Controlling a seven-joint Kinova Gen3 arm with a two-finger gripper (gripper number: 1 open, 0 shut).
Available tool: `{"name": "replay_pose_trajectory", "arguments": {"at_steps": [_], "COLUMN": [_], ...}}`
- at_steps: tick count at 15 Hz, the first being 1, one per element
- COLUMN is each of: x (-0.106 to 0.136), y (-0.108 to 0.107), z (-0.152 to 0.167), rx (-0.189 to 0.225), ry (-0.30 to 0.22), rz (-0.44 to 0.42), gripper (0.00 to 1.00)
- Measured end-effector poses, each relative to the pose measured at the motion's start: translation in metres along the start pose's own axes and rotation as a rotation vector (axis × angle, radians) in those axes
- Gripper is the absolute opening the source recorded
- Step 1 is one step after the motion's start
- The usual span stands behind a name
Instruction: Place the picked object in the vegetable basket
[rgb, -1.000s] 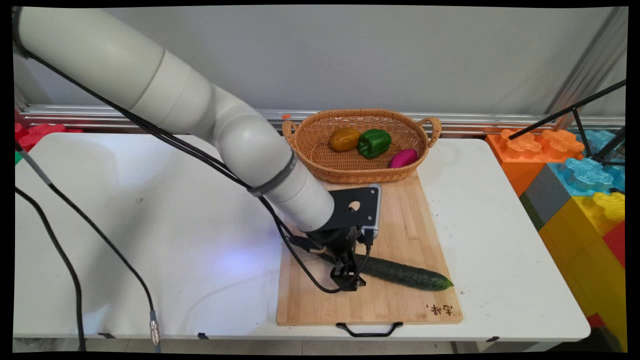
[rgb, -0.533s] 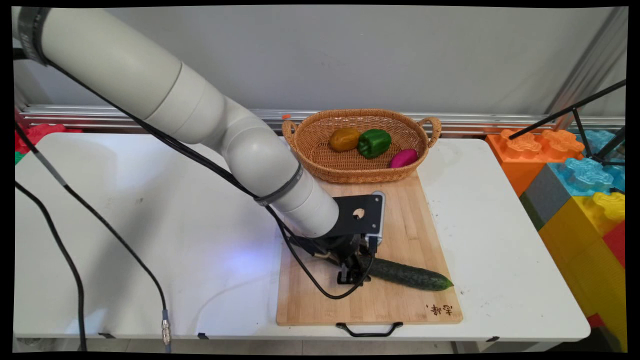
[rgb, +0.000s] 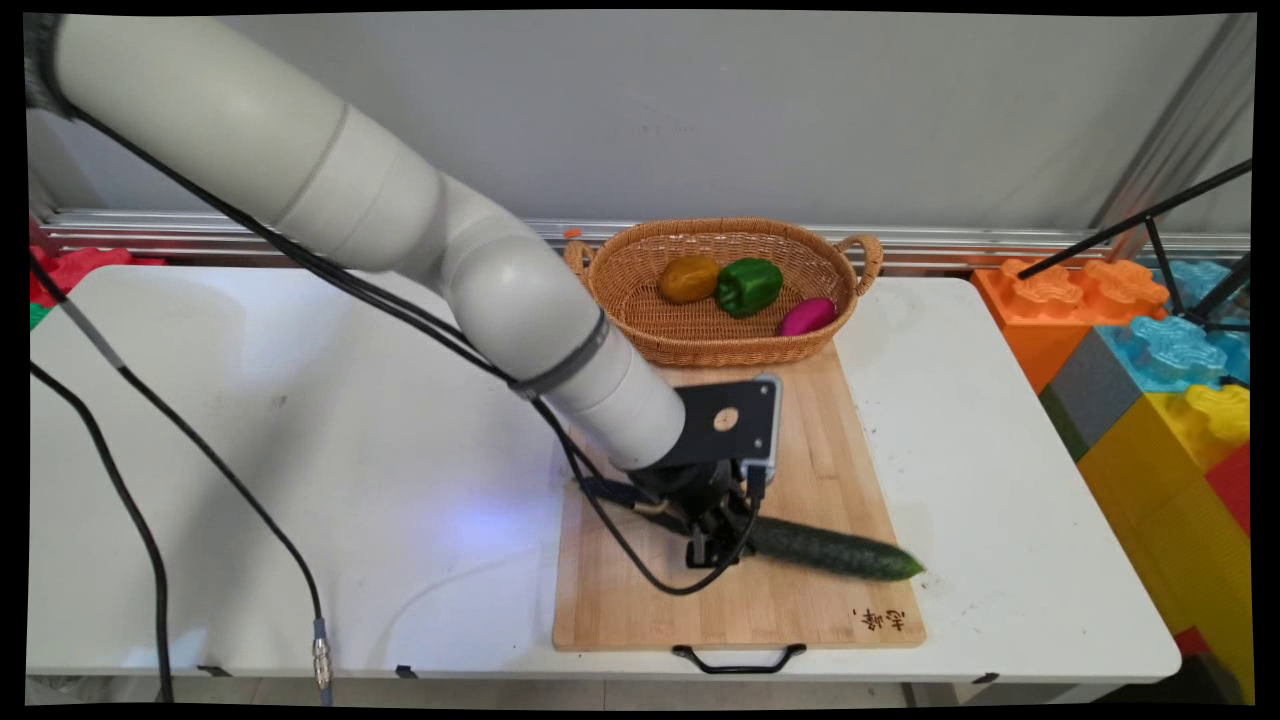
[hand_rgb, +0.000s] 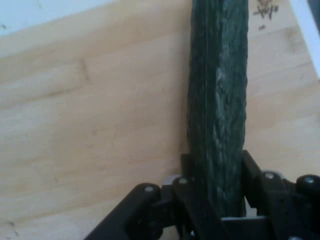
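Gripper (rgb: 712, 548) pinches cucumber (rgb: 835, 551) on board (rgb: 800, 610) | you can't see cucumber's left end, hidden by gripper | basket (rgb: 720, 345) behind board holds three vegetables; cable loops before gripper

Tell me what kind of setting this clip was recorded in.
Most likely a robot lab staged as a mock kitchen: a white table holding a cutting board and a basket of vegetables, giant toy blocks alongside. The end effector grips a cucumber.
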Motion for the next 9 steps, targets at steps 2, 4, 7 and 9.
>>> {"name": "replay_pose_trajectory", "arguments": {"at_steps": [2, 4, 7, 9], "x": [0.015, 0.027, 0.039, 0.040], "y": [-0.003, -0.013, -0.041, -0.064], "z": [-0.019, -0.045, -0.075, -0.089], "rx": [0.001, 0.014, 0.064, 0.110], "ry": [0.034, 0.069, 0.104, 0.109], "rz": [0.012, 0.020, 0.056, 0.078], "gripper": [0.00, 0.00, 0.00, 0.00]}}
